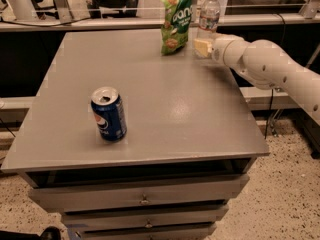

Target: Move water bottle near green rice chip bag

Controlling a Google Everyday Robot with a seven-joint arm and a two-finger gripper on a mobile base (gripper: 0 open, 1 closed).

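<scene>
The water bottle (208, 18), clear with a white cap and a red-and-white label band, stands upright at the far right of the grey table (165, 109). The green rice chip bag (176, 18) stands upright just left of it, a small gap apart. My gripper (202, 47) is at the bottle's base, reaching in from the right on the white arm (270, 66), and it hides the bottle's lower part. Whether it is touching the bottle cannot be told.
A blue Pepsi can (108, 114) stands upright at the front left of the table. Drawers (145, 199) sit under the tabletop. A counter edge and chair legs run behind the table. The floor to the right is speckled.
</scene>
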